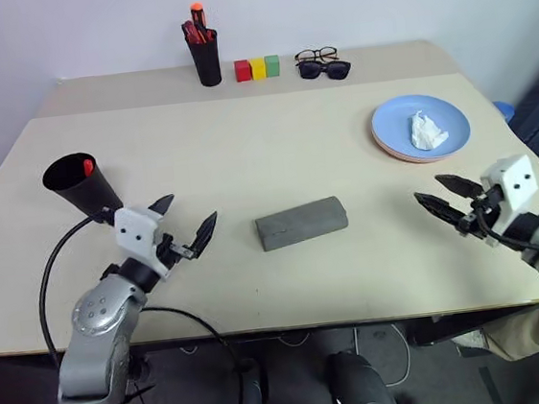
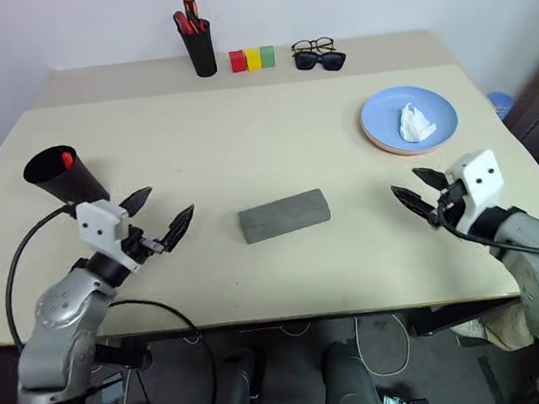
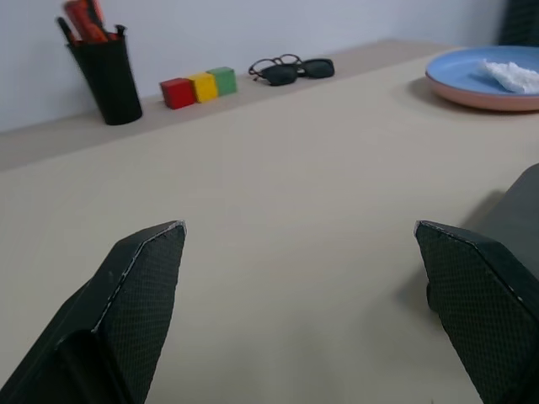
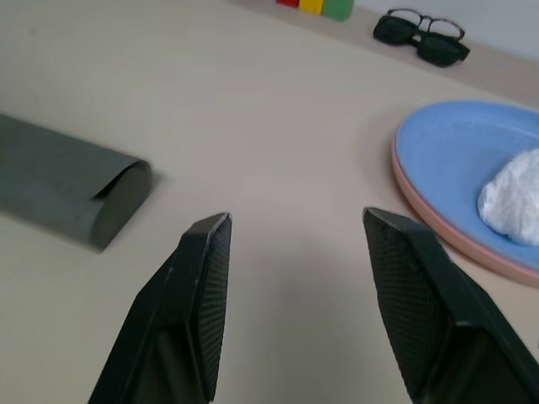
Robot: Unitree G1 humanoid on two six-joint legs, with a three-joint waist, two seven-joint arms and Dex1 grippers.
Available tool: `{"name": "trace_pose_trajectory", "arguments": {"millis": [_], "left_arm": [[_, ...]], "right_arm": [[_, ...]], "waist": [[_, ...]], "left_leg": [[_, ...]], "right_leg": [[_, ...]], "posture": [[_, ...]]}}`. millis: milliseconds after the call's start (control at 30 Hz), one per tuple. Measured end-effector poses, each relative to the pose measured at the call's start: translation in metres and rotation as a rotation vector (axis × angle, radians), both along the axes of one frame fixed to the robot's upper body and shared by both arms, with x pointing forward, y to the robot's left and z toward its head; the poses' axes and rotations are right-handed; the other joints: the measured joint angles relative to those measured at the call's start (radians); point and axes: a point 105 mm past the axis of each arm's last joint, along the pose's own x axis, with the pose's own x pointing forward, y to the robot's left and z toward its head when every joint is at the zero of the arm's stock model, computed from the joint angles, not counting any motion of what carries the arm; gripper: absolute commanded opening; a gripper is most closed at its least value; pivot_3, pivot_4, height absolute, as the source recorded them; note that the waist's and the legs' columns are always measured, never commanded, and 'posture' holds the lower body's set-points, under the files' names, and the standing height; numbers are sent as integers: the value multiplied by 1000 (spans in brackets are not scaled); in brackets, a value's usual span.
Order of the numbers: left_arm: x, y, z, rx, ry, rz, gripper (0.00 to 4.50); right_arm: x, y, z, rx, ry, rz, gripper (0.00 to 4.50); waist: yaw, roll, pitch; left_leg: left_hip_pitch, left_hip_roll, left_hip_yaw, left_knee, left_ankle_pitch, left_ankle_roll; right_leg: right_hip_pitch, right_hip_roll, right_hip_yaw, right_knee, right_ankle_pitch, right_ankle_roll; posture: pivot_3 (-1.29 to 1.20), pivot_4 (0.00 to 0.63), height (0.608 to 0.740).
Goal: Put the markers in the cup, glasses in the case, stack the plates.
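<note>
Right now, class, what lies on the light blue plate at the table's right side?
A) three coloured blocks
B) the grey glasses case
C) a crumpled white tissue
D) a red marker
C: a crumpled white tissue rests on the light blue plate, which sits stacked on the pink plate.

no readable text, no labels, no brands, no numbers on anything in view
</note>
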Motion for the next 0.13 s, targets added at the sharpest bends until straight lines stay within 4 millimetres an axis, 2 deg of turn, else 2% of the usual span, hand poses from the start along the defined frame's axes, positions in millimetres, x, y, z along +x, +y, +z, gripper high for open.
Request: {"name": "trace_pose_trajectory", "arguments": {"millis": [133], "left_arm": [[-9, 7, -5, -26, 40, -11, 4500]], "right_arm": [[-13, -11, -14, 15, 55, -54, 2491]], "waist": [[1, 0, -1]], "left_leg": [[-1, 0, 1, 0, -1, 1]], "right_leg": [[0, -1, 0, -4, 1, -1]], "posture": [[0, 150, 739]]}}
